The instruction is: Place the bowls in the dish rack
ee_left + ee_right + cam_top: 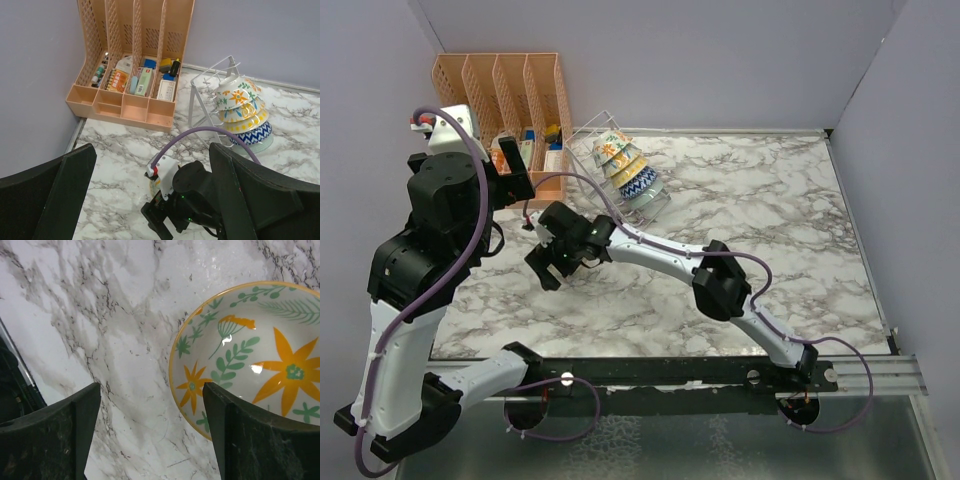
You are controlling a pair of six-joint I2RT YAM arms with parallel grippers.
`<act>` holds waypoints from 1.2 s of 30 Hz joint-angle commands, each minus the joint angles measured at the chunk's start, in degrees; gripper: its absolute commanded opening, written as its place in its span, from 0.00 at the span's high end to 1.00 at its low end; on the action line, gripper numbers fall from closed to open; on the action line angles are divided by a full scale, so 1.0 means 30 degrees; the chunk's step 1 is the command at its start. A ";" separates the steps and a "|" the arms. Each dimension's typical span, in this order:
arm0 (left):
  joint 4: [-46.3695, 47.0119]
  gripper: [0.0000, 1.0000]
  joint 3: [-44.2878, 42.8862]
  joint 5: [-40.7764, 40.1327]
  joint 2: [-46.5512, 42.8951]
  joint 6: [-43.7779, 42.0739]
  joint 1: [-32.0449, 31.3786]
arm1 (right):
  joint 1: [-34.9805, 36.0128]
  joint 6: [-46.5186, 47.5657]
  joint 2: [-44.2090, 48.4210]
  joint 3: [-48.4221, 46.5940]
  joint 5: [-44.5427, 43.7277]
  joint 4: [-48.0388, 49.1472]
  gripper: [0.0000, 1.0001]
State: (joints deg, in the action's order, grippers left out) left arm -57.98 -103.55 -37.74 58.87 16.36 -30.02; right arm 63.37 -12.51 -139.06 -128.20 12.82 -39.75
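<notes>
Your right gripper (552, 268) is hovering low over the marble counter (770, 200), left of its middle in the overhead view. Its fingers (50, 435) are standing wide apart and holding nothing. In the right wrist view, a cream bowl with orange flowers and green leaves (250, 370) is sitting upright on the counter. The bowl's left rim is showing in the gap between the fingers, and the rest of it is running off toward 3 o'clock. The right-hand finger is overlapping the bowl's edge, and whether they are touching cannot be told.

From that gripper, the wire dish rack (585, 135) is standing at about 1 o'clock. Five bowls (625, 170) are resting in it on edge, one nested against the next: floral cream, two yellow-patterned, blue zigzag, then teal.

Your left gripper (515, 170) is hanging raised at about 11 o'clock from the right one. Its fingers (55, 195) are also spread wide and empty. An orange slotted organizer (510, 100) is standing against the back wall, just beside the rack at the rack's 9 o'clock.
</notes>
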 commanded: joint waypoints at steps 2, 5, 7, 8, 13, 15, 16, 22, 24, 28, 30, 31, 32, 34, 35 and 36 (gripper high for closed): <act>0.0190 0.01 0.0186 -0.0273 -0.0009 -0.0238 -0.0057 | 0.0526 0.1863 -0.0850 -0.0827 -0.2557 -0.0283 0.23; 0.0165 0.01 0.0309 -0.0395 -0.0051 -0.0311 -0.0043 | 0.0524 0.2530 -0.0999 -0.0703 -0.3343 -0.0348 0.29; 0.0136 0.01 0.0326 -0.0469 -0.0060 -0.0376 -0.0043 | 0.0524 0.3027 -0.1098 -0.0646 -0.3789 -0.0492 0.39; 0.0110 0.01 0.0326 -0.0507 -0.0080 -0.0384 -0.0046 | 0.0518 0.3167 -0.1101 -0.0624 -0.4004 -0.0543 0.44; 0.0221 0.01 0.0475 -0.0656 -0.0197 -0.0476 -0.0058 | 0.0510 0.3466 -0.0599 0.0270 -0.4210 -0.0173 0.62; 0.0257 0.01 0.0551 -0.0673 -0.0226 -0.0473 -0.0045 | 0.0525 0.3506 -0.0577 0.0435 -0.4171 -0.0238 0.61; 0.0279 0.01 0.0600 -0.0690 -0.0266 -0.0495 -0.0050 | 0.0526 0.3524 -0.0600 0.0452 -0.4139 -0.0295 0.61; 0.0280 0.01 0.0809 -0.0827 -0.0369 -0.0536 -0.0067 | 0.0659 0.3865 -0.0637 0.0707 -0.4442 -0.0290 0.57; 0.0278 0.01 0.0821 -0.0861 -0.0373 -0.0546 -0.0043 | 0.0719 0.4061 -0.0562 0.0786 -0.5012 -0.0146 0.59; 0.0295 0.01 0.0897 -0.0909 -0.0401 -0.0630 -0.0066 | 0.0731 0.4239 -0.0320 0.1107 -0.5588 0.0306 0.72; 0.0379 0.01 0.0939 -0.0956 -0.0403 -0.0657 -0.0067 | 0.0737 0.4284 -0.0315 0.1105 -0.5789 0.0265 0.83; 0.0408 0.01 0.0967 -0.0945 -0.0390 -0.0675 -0.0063 | 0.0731 0.4265 -0.0286 0.1122 -0.5807 0.0244 0.87; 0.0455 0.01 0.0978 -0.0981 -0.0403 -0.0678 -0.0063 | 0.0734 0.4182 -0.0238 0.1172 -0.5871 0.0231 0.93; 0.0579 0.01 0.0949 -0.1033 -0.0434 -0.0723 -0.0065 | 0.0720 0.3996 0.0129 0.1569 -0.5831 0.0527 0.99; 0.0656 0.01 0.0943 -0.1065 -0.0438 -0.0782 -0.0065 | 0.0711 0.3871 0.0381 0.1875 -0.5812 0.0823 0.99; 0.0735 0.01 0.0916 -0.1109 -0.0446 -0.0834 -0.0045 | 0.0728 0.3723 0.0702 0.2185 -0.5802 0.1138 0.99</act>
State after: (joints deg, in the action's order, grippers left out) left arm -57.87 -101.16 -39.11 58.33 15.14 -30.02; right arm 65.21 0.23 -140.07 -125.36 -3.68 -37.60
